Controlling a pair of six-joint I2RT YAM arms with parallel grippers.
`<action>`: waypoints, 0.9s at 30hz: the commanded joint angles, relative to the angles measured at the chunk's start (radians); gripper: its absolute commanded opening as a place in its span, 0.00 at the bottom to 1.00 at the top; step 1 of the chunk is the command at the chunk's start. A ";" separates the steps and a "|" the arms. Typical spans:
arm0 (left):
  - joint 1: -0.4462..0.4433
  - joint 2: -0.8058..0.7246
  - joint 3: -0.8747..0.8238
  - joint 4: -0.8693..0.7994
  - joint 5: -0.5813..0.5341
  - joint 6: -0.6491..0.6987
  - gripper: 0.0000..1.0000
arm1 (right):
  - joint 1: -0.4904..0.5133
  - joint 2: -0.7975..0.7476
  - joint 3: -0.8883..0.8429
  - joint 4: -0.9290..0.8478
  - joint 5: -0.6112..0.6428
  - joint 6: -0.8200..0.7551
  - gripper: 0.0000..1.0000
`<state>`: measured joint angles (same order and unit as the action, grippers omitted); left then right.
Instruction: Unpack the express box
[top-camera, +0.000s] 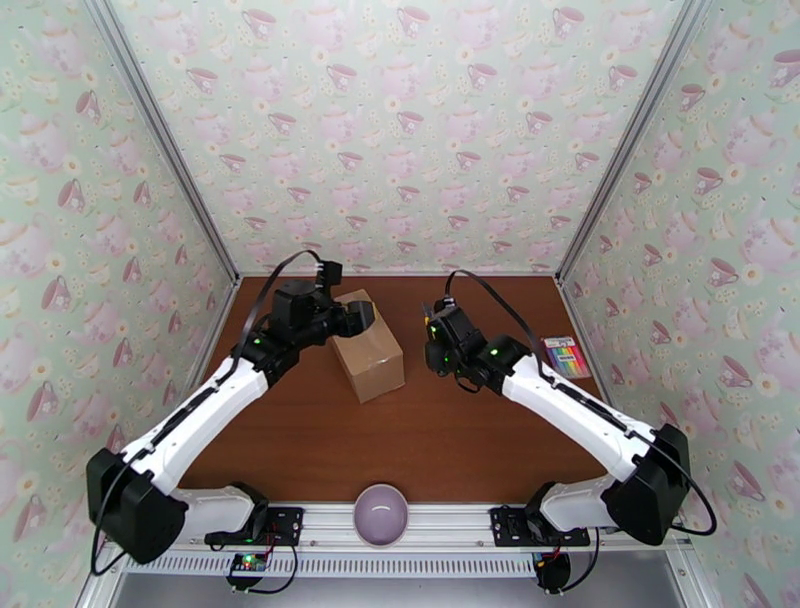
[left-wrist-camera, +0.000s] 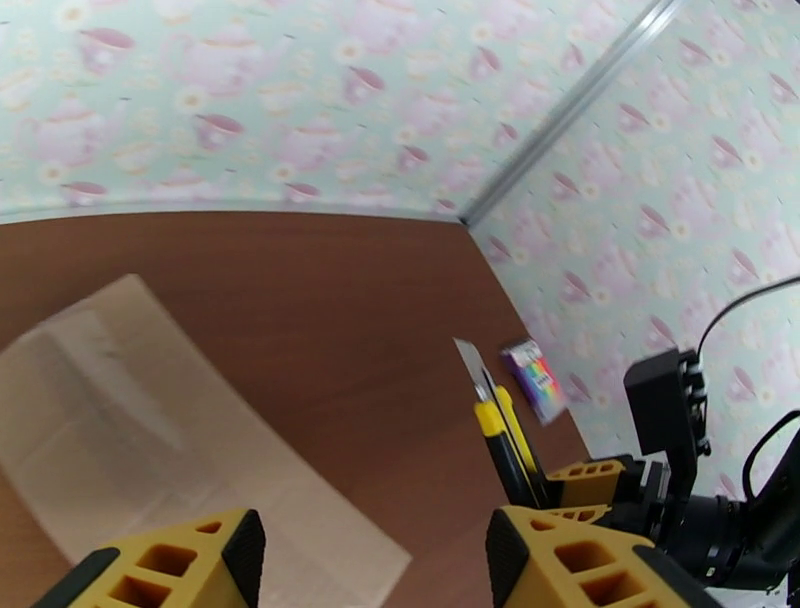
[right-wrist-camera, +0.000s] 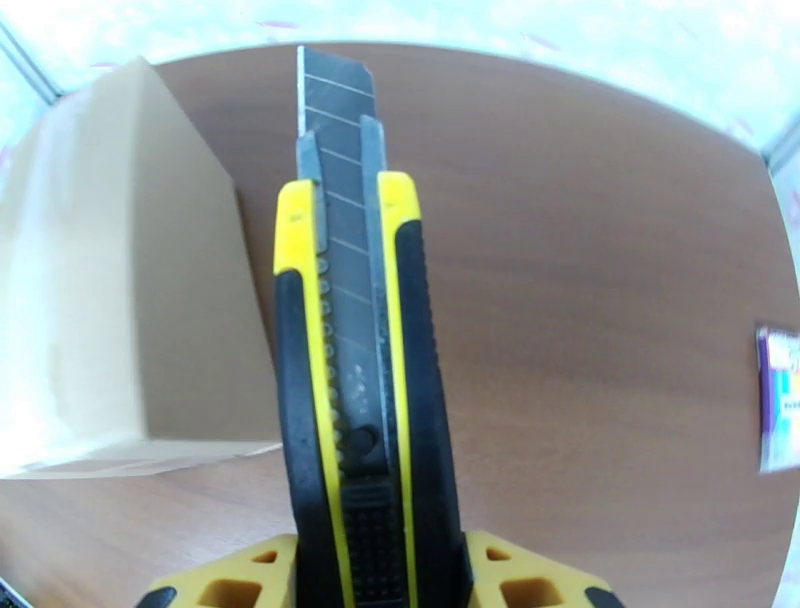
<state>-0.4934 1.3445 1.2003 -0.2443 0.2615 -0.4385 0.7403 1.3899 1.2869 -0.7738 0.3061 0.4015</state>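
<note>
The express box (top-camera: 368, 355) is a plain brown carton standing shut on the brown table, left of centre. My left gripper (top-camera: 362, 318) hovers over its far top edge, open. In the left wrist view its yellow fingers (left-wrist-camera: 170, 570) stand wide apart above the carton (left-wrist-camera: 150, 420), with nothing between them. My right gripper (top-camera: 435, 338) is to the right of the carton, apart from it, and is shut on a yellow and black utility knife (right-wrist-camera: 350, 330). The knife's blade is extended and points toward the back wall. The carton (right-wrist-camera: 110, 280) lies to the left of the blade.
A small colourful packet (top-camera: 566, 356) lies near the right wall. A pale purple bowl (top-camera: 381, 513) sits on the front rail between the arm bases. Patterned walls close in the table (top-camera: 470, 440) on three sides.
</note>
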 joint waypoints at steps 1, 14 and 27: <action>-0.020 0.044 0.054 0.031 0.074 -0.033 0.65 | 0.007 -0.023 0.062 -0.018 -0.010 -0.066 0.24; -0.077 0.205 0.144 0.148 0.198 -0.110 0.63 | 0.007 0.001 0.146 0.011 -0.071 -0.095 0.23; -0.102 0.302 0.211 0.215 0.248 -0.149 0.62 | 0.006 0.009 0.154 0.022 -0.082 -0.096 0.23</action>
<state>-0.5873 1.6180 1.3762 -0.0658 0.4740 -0.5667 0.7403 1.3922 1.4151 -0.7750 0.2306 0.3168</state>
